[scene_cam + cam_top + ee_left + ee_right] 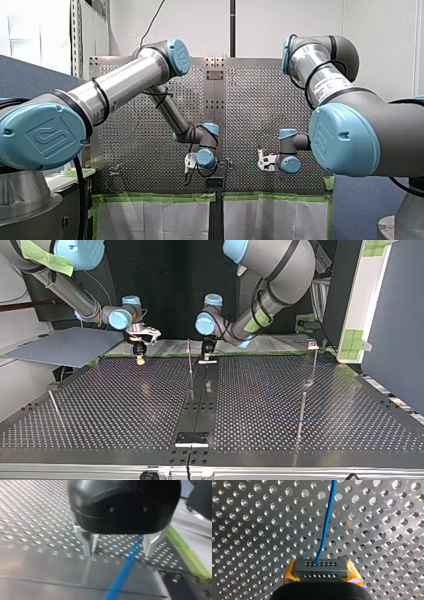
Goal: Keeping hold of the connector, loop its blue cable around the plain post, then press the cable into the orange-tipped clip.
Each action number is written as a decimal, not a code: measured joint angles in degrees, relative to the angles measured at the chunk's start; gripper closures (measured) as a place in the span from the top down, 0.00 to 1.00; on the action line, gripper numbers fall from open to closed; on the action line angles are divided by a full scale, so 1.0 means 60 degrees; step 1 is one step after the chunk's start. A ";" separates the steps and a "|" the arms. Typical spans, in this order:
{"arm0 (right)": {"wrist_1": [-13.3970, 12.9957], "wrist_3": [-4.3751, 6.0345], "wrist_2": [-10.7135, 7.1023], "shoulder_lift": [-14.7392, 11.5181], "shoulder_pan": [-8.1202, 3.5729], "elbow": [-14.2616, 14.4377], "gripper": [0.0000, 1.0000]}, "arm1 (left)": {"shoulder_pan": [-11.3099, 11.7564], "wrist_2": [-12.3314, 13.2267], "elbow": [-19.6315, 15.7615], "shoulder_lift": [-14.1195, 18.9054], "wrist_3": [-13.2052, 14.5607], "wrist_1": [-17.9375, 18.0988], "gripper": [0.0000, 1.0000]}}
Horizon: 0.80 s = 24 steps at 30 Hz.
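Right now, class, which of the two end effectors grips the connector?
My right end effector: its yellow pads clamp the grey connector, blue cable leading away. My left end effector stands open, its metal fingers clamping nothing.

- table [249,531]: perforated sheet metal, brushed, semi-gloss, threw reflections
- blue cable [325,527]: smooth plastic jacket, slight sheen
- connector [321,567]: grey, matt; metal or plastic, couldn't tell
- my right gripper [321,574]: yellow pads [290,573] were matt, rubbery-looking, rough at the edges
- my left gripper [118,552]: black housing was smooth glossy plastic; fingers [86,542] bare metal, satin
- my left arm [125,82]: tube was polished metal; blue joint cap [42,135] smooth matt plastic
- green tape [150,197], table's near edge in front view: matt, wrinkled
- post [301,415], top view's near right: thin shiny metal rod
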 joint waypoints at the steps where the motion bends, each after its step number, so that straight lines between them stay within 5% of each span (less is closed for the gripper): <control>1: 0.0010 -0.0005 0.0000 0.0000 0.0002 0.0001 0.00 | 0.0000 0.0029 -0.0077 0.0074 -0.0013 0.0071 1.00; 17: 0.0294 -0.0055 0.0010 0.0000 0.0015 -0.0001 0.00 | -0.0059 0.0249 -0.1496 0.0445 0.0042 0.0491 1.00; 24: 0.0381 -0.0066 0.0014 0.0000 0.0017 -0.0001 0.00 | -0.0160 0.0361 -0.1655 0.0613 0.0072 0.0489 1.00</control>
